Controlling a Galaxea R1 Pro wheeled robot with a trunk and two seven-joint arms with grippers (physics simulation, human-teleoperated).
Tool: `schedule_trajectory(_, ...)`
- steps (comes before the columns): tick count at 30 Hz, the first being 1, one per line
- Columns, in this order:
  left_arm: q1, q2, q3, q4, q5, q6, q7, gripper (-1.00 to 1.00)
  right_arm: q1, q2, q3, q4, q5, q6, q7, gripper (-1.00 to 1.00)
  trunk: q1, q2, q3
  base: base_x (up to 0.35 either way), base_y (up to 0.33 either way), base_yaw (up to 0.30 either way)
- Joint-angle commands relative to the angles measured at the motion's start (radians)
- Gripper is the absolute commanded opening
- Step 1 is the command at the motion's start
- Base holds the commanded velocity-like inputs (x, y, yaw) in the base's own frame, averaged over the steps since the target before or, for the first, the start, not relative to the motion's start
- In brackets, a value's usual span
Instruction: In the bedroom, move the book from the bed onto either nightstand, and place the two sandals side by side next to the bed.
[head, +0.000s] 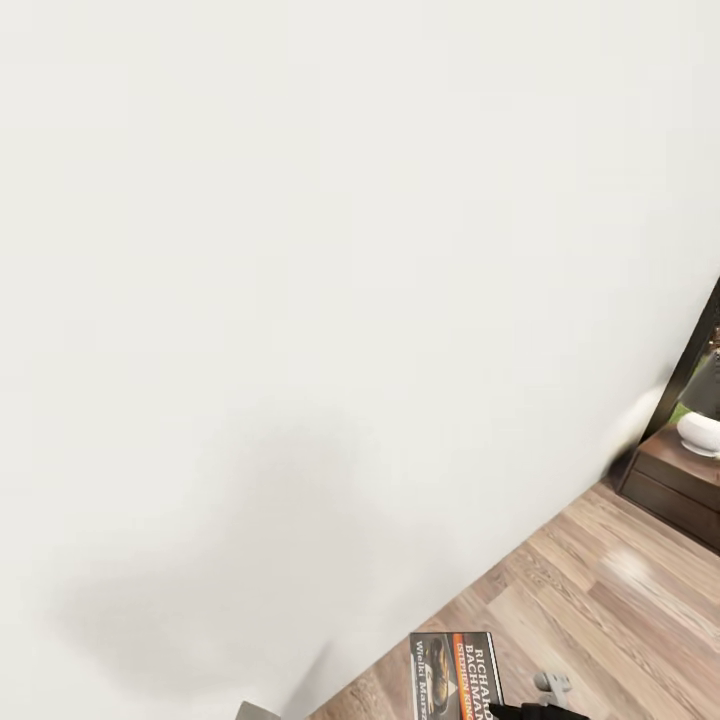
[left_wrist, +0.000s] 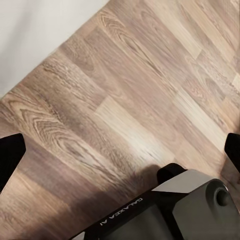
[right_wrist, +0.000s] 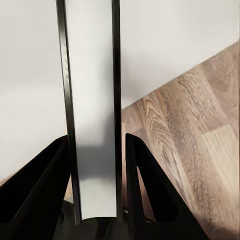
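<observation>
Head view, item 1: book (head: 455, 675), dark cover, orange band, white lettering, at lower frame edge, carried above wood-plank floor (head: 600, 600); dark tip of right gripper (head: 520, 710) just under its lower corner.
Right wrist view, item 2: same book (right_wrist: 92, 120) seen edge-on, pale page block between dark covers, standing upright between the two black fingers (right_wrist: 150, 190) of right gripper (right_wrist: 95, 200); clamped on it, both pads against the covers.
Left wrist view, item 3: left gripper (left_wrist: 120, 155), fingers (left_wrist: 10, 155) spread wide at either frame edge, nothing between them; bare floor planks below, strip of white wall (left_wrist: 35, 30) at one corner.
Head view, item 4: nightstand (head: 680, 485), dark brown, at far right beside white wall (head: 300, 300); white-based lamp (head: 702, 415) occupying part of its top.
Step in hand, judged: transit with book toward nightstand; book off bed, not yet set down. Sandals not yet dealt with.
Next move, judged: turn right, close on nightstand, lower book flat onto free part of top, clear of lamp base.
Edges and room: wall close ahead, little margin forward; open floor to right as far as nightstand; nightstand front edge and lamp the likeliest snags.
</observation>
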Motion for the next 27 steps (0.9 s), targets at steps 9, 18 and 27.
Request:
schedule_trajectory(9, -0.001, 0.001, -0.008, 0.001, 0.01, -0.004, -0.001, 1.0, -0.001, 0.0, -0.003, 0.0, -0.006, 0.01, 0.004, -1.0, 0.0, -0.001, -0.001, 0.03, 0.0, -0.255)
schedule_trajectory(18, -0.001, 0.001, -0.008, 0.001, 0.01, -0.004, -0.001, 1.0, -0.001, 0.0, -0.003, 0.0, -0.006, 0.01, 0.004, -1.0, 0.0, -0.001, -0.001, 0.001, 0.0, -0.278)
schedule_trajectory(27, -0.001, 0.001, -0.008, 0.001, 0.009, -0.004, -0.001, 1.0, -0.001, 0.0, -0.003, 0.0, -0.006, 0.01, 0.004, -1.0, 0.0, -0.001, -0.001, 0.0, 0.0, -0.278)
